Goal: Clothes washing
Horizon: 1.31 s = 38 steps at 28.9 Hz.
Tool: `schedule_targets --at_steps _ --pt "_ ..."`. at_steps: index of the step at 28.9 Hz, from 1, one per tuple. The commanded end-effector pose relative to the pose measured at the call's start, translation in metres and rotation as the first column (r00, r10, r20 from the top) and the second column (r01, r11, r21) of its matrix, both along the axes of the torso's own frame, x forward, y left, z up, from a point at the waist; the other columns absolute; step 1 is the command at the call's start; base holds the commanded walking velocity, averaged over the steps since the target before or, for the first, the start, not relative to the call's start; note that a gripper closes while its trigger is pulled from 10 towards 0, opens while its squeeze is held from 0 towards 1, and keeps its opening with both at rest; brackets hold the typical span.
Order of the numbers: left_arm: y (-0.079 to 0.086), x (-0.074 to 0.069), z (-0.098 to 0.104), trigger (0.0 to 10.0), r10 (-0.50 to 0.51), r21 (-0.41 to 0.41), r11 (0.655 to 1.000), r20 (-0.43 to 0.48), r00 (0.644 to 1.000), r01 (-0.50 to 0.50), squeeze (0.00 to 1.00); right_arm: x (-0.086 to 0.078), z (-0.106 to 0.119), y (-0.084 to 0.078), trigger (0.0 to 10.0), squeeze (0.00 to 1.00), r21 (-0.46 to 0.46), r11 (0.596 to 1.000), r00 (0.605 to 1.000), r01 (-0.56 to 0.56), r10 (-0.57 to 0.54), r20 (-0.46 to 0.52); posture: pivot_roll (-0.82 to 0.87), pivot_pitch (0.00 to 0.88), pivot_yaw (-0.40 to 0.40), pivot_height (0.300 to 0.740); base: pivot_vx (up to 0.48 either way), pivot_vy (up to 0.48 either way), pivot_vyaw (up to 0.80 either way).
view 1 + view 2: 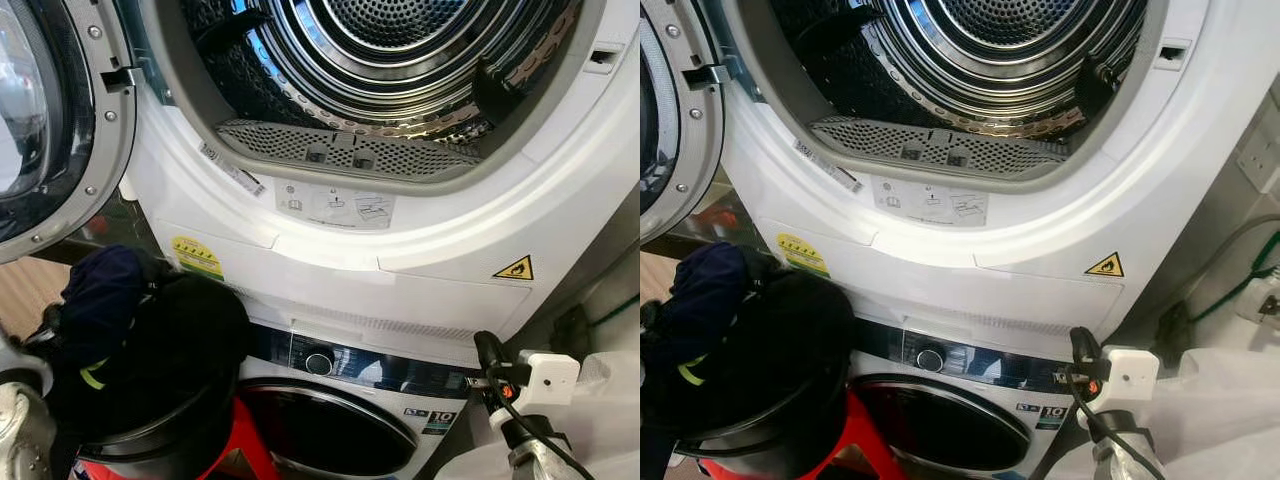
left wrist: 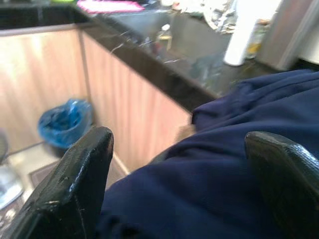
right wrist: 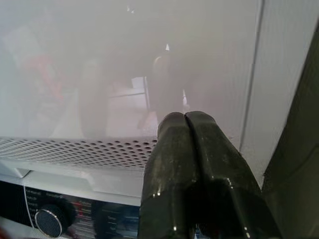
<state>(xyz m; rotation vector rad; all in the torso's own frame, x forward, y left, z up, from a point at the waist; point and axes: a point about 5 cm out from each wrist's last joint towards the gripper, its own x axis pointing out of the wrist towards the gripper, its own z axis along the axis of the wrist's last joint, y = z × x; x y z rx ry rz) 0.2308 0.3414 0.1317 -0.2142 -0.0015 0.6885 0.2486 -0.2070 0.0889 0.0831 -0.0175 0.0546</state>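
Note:
A dark navy garment [image 1: 105,295] is heaped on a black basket [image 1: 170,400] at the lower left, below the open dryer drum [image 1: 400,60], which looks empty. My left gripper [image 2: 182,142] is open, its two fingers spread wide with the navy cloth [image 2: 224,189] bulging between them. My right gripper [image 1: 487,345] is shut on nothing, fingers pressed together, held low on the right in front of the dryer's white lower panel [image 3: 124,74]. The washer door [image 1: 330,430] below is closed.
The dryer door [image 1: 50,120] hangs open at the upper left. The basket rests on a red stool [image 1: 245,440]. A white plastic bag [image 1: 600,400] lies at the lower right. Wooden cabinets [image 2: 134,114], a dark counter and a blue-lined bin [image 2: 65,122] are behind the left gripper.

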Motion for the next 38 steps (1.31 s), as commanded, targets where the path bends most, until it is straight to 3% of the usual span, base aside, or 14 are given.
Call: schedule_targets --at_steps 1,7,14,21,35,38 --pt "0.006 -0.003 -0.001 10.0 -0.006 -0.034 0.999 0.017 1.0 0.007 1.0 0.001 -0.001 0.0 10.0 0.0 0.003 1.0 1.0 0.008 -0.008 0.002 0.0 0.071 0.03 0.74 0.0 0.0 0.0" --pt "0.01 -0.005 -0.001 10.0 -0.043 -0.005 0.999 0.01 0.999 0.043 1.0 0.001 -0.001 0.0 10.0 0.0 0.002 1.0 1.0 0.013 -0.013 0.003 0.01 0.074 0.028 0.74 0.0 0.0 0.0" --pt "0.024 -0.012 -0.005 10.0 -0.021 -0.069 0.997 0.05 0.999 0.024 1.0 0.002 0.0 0.0 10.0 0.0 0.009 1.0 1.0 0.019 -0.019 0.009 0.01 0.074 0.026 0.74 0.0 0.0 0.0" --pt "0.024 -0.01 -0.007 10.0 -0.087 -0.123 0.988 0.082 0.993 0.097 1.0 0.002 0.0 0.001 10.0 0.0 0.011 1.0 1.0 0.021 -0.021 0.011 0.01 0.075 0.024 0.74 0.0 0.0 0.0" --pt "0.041 -0.022 -0.023 10.0 0.064 -0.325 0.946 0.146 0.987 -0.013 1.0 0.003 -0.001 0.003 10.0 0.0 0.008 1.0 1.0 0.017 -0.017 0.008 0.0 0.076 0.017 0.74 0.0 0.0 0.0" --pt "0.041 -0.022 -0.025 10.0 0.068 -0.335 0.942 0.144 0.987 -0.016 1.0 0.003 -0.001 0.003 10.0 0.0 0.007 1.0 1.0 0.016 -0.016 0.008 0.0 0.075 0.017 0.74 0.0 0.0 0.0"
